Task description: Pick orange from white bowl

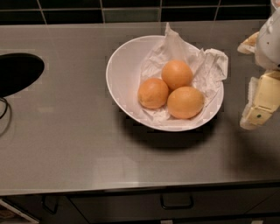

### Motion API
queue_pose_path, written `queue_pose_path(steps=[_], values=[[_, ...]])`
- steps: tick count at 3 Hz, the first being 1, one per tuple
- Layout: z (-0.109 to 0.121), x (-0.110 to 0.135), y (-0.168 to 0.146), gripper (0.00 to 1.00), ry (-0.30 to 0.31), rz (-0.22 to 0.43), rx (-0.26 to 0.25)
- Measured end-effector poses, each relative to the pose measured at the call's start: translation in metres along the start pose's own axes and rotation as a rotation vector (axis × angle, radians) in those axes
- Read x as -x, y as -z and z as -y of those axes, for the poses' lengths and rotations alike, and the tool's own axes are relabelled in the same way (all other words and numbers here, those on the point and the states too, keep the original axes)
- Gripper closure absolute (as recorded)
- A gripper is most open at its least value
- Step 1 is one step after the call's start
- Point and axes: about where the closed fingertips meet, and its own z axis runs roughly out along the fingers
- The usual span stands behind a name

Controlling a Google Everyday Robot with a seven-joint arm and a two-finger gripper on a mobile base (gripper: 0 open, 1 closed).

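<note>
A wide white bowl (120, 72) sits on the grey counter, lined with crumpled white paper (210, 65). Three oranges lie in it. The orange (185, 102), the largest and slightly oval, is at the front right. Two smaller, rounder ones are at the back (176, 74) and front left (153, 92), all touching. My gripper (244, 85) is at the right edge of the camera view, just right of the bowl and apart from it. Its cream fingers (259, 105) stand spread and hold nothing.
A dark oval opening (17, 72) is set in the counter at the far left, with a thin cable (3, 109) below it. A black tiled wall (131, 13) runs along the back. The counter's front edge has drawers with a handle (176, 202) beneath.
</note>
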Motion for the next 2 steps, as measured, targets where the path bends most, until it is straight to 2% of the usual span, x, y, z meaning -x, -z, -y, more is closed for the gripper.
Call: queue_pose_path(steps=[1,2], values=[[0.000,0.000,0.000,0.00,0.000,0.000,0.000],[0.012,0.028,-0.031,0.00,0.018,0.071,0.029]])
